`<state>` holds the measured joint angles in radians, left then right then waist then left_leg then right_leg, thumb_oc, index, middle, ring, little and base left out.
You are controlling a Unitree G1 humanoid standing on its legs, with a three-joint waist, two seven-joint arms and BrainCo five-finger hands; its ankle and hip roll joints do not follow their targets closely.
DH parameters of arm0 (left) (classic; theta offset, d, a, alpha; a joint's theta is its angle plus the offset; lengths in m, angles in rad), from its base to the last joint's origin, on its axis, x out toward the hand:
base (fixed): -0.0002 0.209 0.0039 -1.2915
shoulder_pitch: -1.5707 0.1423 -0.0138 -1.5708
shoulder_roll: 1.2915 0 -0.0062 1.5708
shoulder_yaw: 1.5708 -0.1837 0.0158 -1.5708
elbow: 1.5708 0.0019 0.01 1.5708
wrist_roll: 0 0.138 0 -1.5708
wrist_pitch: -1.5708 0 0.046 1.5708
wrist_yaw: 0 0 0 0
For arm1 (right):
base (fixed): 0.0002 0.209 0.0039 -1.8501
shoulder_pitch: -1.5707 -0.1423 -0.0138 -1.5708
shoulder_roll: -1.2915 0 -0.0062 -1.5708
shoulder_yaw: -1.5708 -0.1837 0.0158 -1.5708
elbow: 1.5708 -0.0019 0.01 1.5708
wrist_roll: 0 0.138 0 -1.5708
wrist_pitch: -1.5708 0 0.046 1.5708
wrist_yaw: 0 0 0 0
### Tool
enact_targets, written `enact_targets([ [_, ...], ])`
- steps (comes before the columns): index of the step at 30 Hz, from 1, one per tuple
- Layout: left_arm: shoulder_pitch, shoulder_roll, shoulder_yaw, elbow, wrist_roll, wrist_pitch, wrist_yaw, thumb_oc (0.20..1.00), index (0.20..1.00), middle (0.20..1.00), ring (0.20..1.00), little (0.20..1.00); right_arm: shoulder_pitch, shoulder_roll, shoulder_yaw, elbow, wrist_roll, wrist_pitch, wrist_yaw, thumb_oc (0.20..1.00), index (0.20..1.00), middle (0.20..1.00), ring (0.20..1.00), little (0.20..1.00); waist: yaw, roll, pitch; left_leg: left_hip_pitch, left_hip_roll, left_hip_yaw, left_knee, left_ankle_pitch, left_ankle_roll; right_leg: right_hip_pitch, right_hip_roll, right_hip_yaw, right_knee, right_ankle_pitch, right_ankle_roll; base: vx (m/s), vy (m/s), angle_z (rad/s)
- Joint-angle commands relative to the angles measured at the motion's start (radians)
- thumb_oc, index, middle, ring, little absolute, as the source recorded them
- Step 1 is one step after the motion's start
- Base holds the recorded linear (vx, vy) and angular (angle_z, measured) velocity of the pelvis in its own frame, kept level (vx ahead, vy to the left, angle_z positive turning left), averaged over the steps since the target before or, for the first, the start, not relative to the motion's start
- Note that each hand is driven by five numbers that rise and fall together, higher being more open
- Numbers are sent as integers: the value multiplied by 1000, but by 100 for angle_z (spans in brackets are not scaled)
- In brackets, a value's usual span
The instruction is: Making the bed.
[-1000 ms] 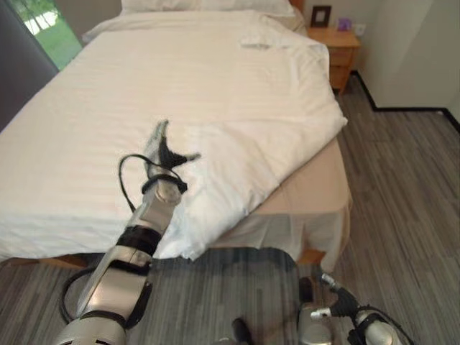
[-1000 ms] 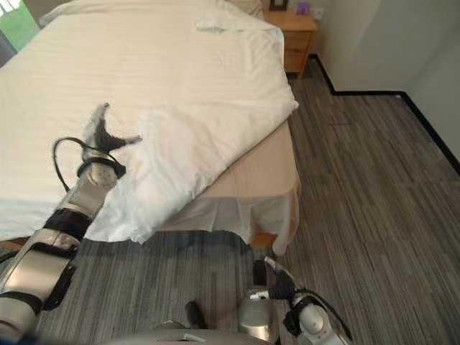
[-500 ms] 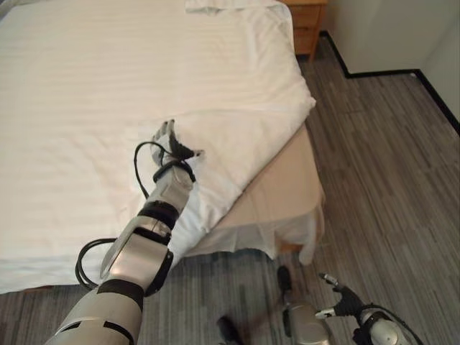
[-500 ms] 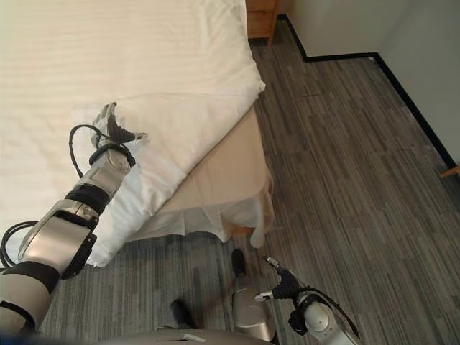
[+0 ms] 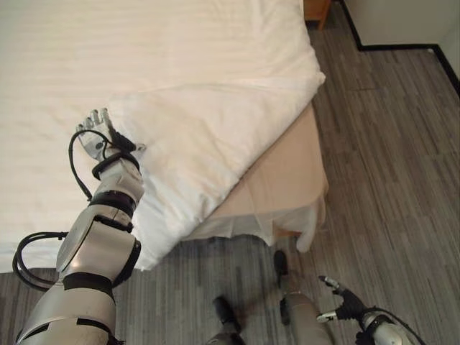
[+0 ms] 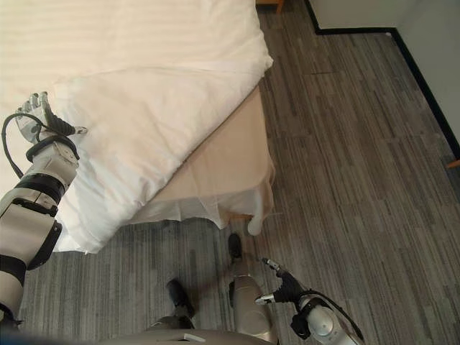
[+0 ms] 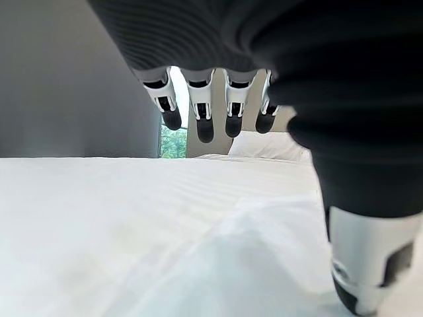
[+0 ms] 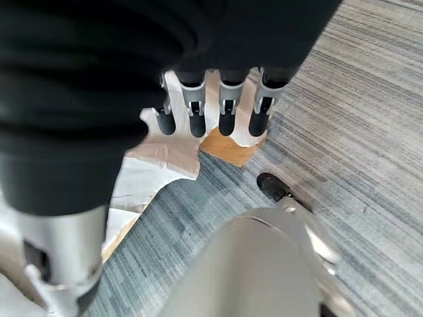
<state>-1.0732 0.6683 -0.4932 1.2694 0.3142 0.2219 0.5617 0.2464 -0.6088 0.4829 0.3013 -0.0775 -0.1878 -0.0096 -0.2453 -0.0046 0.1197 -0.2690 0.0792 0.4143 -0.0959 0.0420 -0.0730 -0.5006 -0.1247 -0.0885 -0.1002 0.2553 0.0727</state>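
A white duvet (image 5: 208,129) covers the bed, and its near right corner is folded back over itself. That leaves the beige mattress corner (image 5: 280,180) bare. My left hand (image 5: 95,138) is open at the left edge of the folded flap, holding nothing. In the left wrist view its fingers (image 7: 198,112) point straight out over the white cloth, with the thumb close to the fold. My right hand (image 6: 284,291) hangs open low by the floor, clear of the bed, and its fingers (image 8: 225,109) are relaxed.
A white bed skirt (image 5: 287,226) hangs below the bare corner, with a wooden bed leg (image 8: 228,145) under it. Grey plank floor (image 5: 388,144) runs along the bed's right side. A nightstand (image 5: 316,7) and a black skirting board (image 5: 395,47) stand at the far right.
The camera has tilted down toward the bed's near corner. My left hand has come down, staying by the folded flap's left edge. The right hand stays low.
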Motion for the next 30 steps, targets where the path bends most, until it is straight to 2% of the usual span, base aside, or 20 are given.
enact_targets([
  [1,-136,24,32,34,-63,-57,-5,200,200,200,200,200,-60,-11,3,-8,8,-24,-3,1000,1000,1000,1000,1000,0,19,95,-6,52,-56,9,27,-84,88,-54,-8,13,-78,134,-13,-32,0],
  [2,-117,-49,50,-6,-121,-97,-5,200,200,200,200,200,-78,5,25,0,-1,-18,-5,1000,1000,1000,1000,1000,6,23,103,-6,51,-60,9,27,-84,90,-53,-8,13,-82,131,-13,-33,1],
  [5,-70,-201,87,-87,-197,-139,-12,200,200,200,200,200,-74,3,43,-12,-12,-17,0,1000,1000,1000,1000,1000,5,26,109,11,50,-69,9,22,-84,109,-52,-10,13,-93,122,-1,-7,8],
  [6,-69,-201,87,-87,-197,-139,-11,200,200,200,200,200,-74,3,43,-12,-12,-17,0,1000,1000,1000,1000,1000,5,27,109,11,50,-70,9,22,-84,109,-51,-11,13,-93,122,-5,-6,13],
  [7,-42,-280,101,-132,-235,-161,-20,200,200,200,200,200,-62,6,46,-7,-15,-17,0,1000,1000,1000,1000,1000,1,27,106,27,48,-71,9,16,-83,125,-51,-12,13,-100,119,0,0,0],
  [10,28,-385,93,-338,-284,-212,-14,200,200,200,200,200,-40,19,37,20,-31,-11,-12,1000,1000,1000,1000,1000,-1,34,99,72,42,-71,9,3,-80,169,-54,-10,13,-109,116,14,7,2],
  [13,113,-492,40,-559,-282,-254,-33,200,200,200,200,200,-30,36,43,88,-72,-3,-31,1000,1000,1000,1000,1000,-1,45,88,137,34,-69,9,-13,-72,229,-58,-10,13,-122,113,48,16,0],
  [14,145,-554,3,-645,-288,-278,-52,200,200,200,200,200,-40,55,47,156,-93,10,-50,1000,1000,1000,1000,1000,-1,51,82,162,33,-70,9,-17,-69,254,-60,-12,13,-128,113,20,7,-6],
  [16,167,-581,-15,-657,-297,-278,-66,200,200,200,200,200,-47,69,52,192,-95,16,-55,1000,1000,1000,1000,1000,0,50,82,181,31,-71,9,-22,-66,273,-61,-11,13,-131,112,11,12,-4],
  [18,229,-664,-87,-738,-363,-308,-137,200,200,200,200,200,-68,111,33,306,-88,39,-85,1000,1000,1000,1000,1000,-8,57,76,225,28,-67,9,-28,-59,311,-63,-7,13,-138,113,-2,22,-6],
  [19,228,-664,-86,-738,-363,-308,-137,200,200,200,200,200,-69,112,33,306,-88,39,-85,1000,1000,1000,1000,1000,-8,56,74,221,27,-66,9,-25,-59,307,-63,-6,13,-135,112,-8,24,-12],
  [21,338,-762,-244,-724,-496,-327,-333,200,200,200,200,200,-135,177,-31,525,-44,81,-128,1000,1000,1000,1000,1000,-28,68,70,297,20,-52,9,-45,-47,370,-62,18,13,-145,114,-9,53,-12],
  [22,338,-762,-244,-724,-496,-328,-334,200,200,200,200,200,-136,178,-31,526,-44,81,-128,1000,1000,1000,1000,1000,-26,67,67,294,20,-50,9,-42,-47,365,-62,20,13,-143,113,-8,58,-34],
  [23,391,-792,-342,-689,-535,-315,-488,313,313,313,313,313,-156,195,-77,649,-26,98,-139,1000,1000,1000,1000,1000,-49,74,62,332,18,-36,9,-57,-43,393,-61,38,13,-148,115,1,54,-47],
  [24,452,-795,-413,-673,-567,-302,-580,818,818,818,818,818,-166,202,-123,726,-6,107,-139,1000,1000,1000,1000,1000,-65,80,62,366,12,-28,9,-72,-35,415,-60,55,13,-153,118,5,64,-43],
  [25,499,-794,-427,-657,-606,-294,-610,1000,1000,1000,1000,1000,-153,209,-159,762,10,109,-138,1000,1000,1000,1000,1000,-69,82,59,382,9,-19,9,-73,-32,424,-59,67,13,-151,116,7,39,-33],
  [27,599,-789,-424,-580,-675,-292,-622,1000,1000,1000,1000,1000,-138,230,-247,859,69,127,-157,1000,1000,1000,1000,1000,-76,84,56,402,9,-12,9,-75,-30,445,-61,75,13,-153,109,-30,-21,-44],
  [30,660,-781,-421,-544,-716,-294,-631,1000,1000,1000,1000,1000,-123,238,-303,946,105,144,-175,1000,1000,1000,1000,1000,-71,86,59,416,8,-22,9,-79,-29,467,-62,67,13,-159,106,-22,-25,-8],
])
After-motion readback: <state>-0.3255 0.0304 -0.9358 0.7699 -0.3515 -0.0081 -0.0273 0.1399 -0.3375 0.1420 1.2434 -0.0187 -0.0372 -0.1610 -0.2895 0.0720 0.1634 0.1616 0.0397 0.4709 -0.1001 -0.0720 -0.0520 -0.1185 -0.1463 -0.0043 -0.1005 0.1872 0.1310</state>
